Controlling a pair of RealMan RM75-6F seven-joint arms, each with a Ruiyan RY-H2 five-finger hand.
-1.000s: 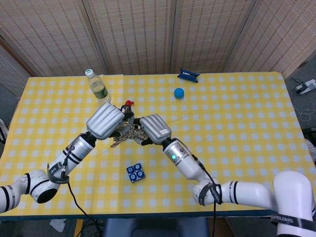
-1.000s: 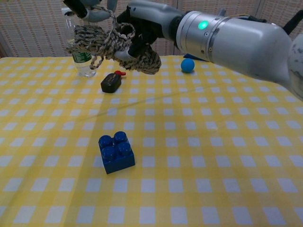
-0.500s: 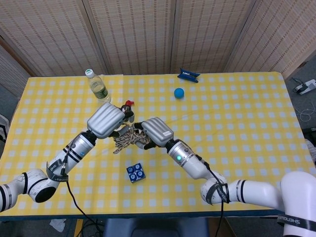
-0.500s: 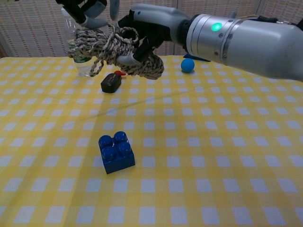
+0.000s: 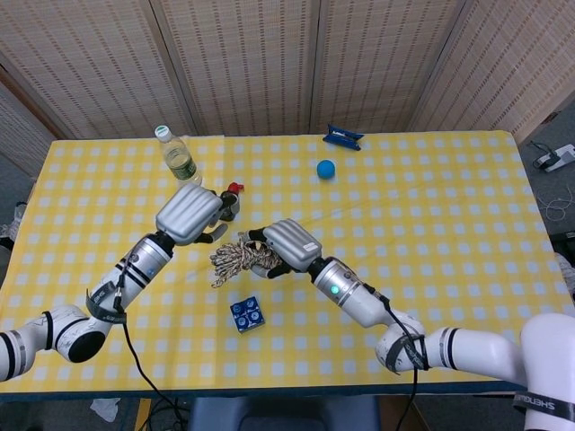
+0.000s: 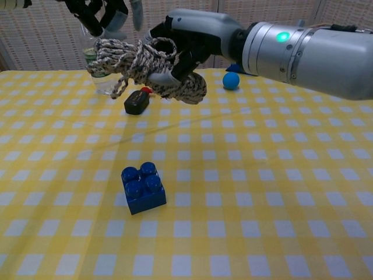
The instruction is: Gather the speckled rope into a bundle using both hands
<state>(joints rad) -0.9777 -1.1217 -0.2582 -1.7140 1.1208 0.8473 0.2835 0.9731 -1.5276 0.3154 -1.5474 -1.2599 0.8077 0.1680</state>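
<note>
The speckled rope [image 5: 236, 259] [image 6: 141, 60] is bunched into a thick bundle held above the yellow checked table [image 5: 431, 233]. My right hand [image 5: 288, 244] [image 6: 189, 39] grips the bundle from its right side, fingers curled around the coils. My left hand [image 5: 190, 214] [image 6: 100, 13] hovers just above and left of the bundle's left end, fingers apart, with no strand seen in it. A short loose tail hangs from the rope's left end.
A water bottle [image 5: 180, 160] [image 6: 96, 79] stands at the back left. A black device with a red tip [image 5: 232, 197] [image 6: 137, 102] lies under the rope. A blue toy brick [image 5: 245, 314] [image 6: 143, 188] sits nearer me. A blue ball [image 5: 325, 168] [image 6: 231, 80] and a blue object [image 5: 342, 136] lie behind.
My right hand has carried the bundle right and toward me. The left hand, which held the rope's left end, has let go of it and drawn back.
</note>
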